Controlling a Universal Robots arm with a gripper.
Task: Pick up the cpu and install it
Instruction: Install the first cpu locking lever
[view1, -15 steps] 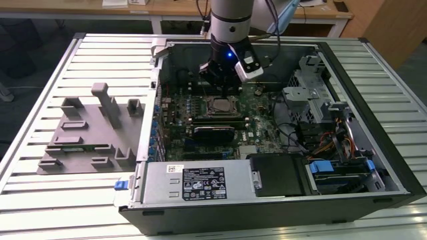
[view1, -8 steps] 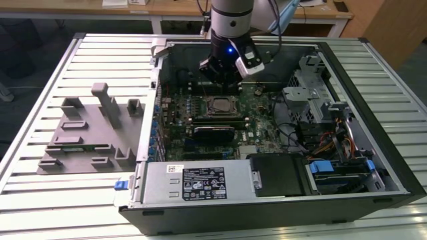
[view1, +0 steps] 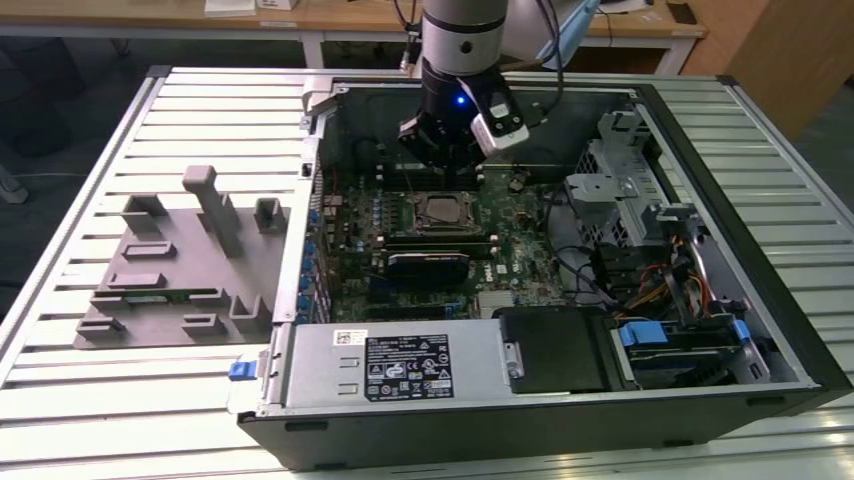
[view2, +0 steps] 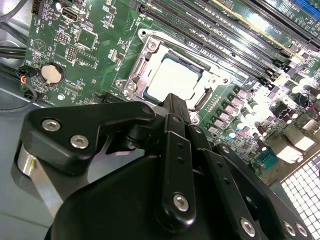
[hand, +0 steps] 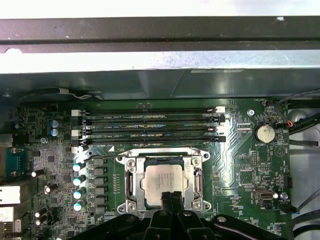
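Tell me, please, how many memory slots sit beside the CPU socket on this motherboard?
4 memory slots, parallel in the first wrist view, between the CPU socket and the case wall: first, second, third, fourth. The gripper may hide more board.

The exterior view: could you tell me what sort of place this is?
Probably a robotics lab for computer assembly: an open computer case lies on a slatted metal table, a robot arm hangs over it, and wooden desks stand behind.

The cpu (hand: 161, 179) sits in the socket (hand: 131, 182) (beside 4 memory slots (hand: 150, 125)) on the motherboard (hand: 240, 170) inside the case (view1: 561, 415).
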